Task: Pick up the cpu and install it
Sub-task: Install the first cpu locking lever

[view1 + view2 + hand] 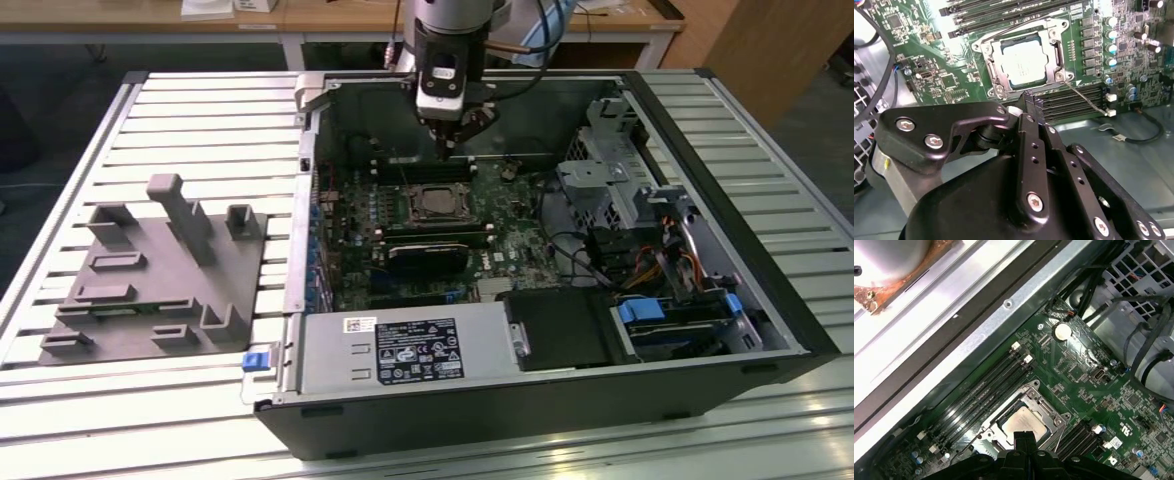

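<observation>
Closed black fingertips (pixel 1029 100) of the gripper (pixel 457 140) are seen nearest the lens in both wrist views, pressed together with nothing held between them. Just beyond them the cpu (pixel 1023 62) is found already seated inside the metal-framed socket (pixel 991 70) on the green motherboard (pixel 521 250). Placement is judged done; the socket frame appears not yet latched down

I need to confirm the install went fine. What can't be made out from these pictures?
- Second wrist view: the gripper hides part of the near edge of the socket frame.
- First wrist view: the gripper covers the cpu's near edge.
- Exterior view: too small to tell whether the cpu sits flush.
</observation>
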`<control>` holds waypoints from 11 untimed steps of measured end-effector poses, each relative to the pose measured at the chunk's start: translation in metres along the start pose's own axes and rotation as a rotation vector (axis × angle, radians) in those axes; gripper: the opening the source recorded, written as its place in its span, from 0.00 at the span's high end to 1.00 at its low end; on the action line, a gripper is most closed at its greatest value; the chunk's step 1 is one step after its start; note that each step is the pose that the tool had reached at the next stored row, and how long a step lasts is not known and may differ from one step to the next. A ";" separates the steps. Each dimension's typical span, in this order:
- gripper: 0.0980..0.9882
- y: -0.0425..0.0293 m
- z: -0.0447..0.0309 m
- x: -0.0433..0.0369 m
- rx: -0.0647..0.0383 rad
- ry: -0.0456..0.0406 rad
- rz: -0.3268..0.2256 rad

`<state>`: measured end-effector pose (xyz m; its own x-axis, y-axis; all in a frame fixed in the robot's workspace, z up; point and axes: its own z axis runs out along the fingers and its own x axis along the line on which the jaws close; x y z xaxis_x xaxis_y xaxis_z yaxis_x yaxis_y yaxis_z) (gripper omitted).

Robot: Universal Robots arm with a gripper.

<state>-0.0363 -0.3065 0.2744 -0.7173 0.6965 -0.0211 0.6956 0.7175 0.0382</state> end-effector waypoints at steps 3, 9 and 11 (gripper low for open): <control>0.99 0.0000 0.0000 0.0000 -0.001 0.0009 -0.024; 0.99 0.0000 0.0000 0.0000 -0.001 0.0026 -0.068; 0.99 0.0000 0.0000 0.0000 -0.002 0.0031 -0.081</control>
<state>-0.0363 -0.3065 0.2743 -0.7715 0.6359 -0.0211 0.6349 0.7716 0.0382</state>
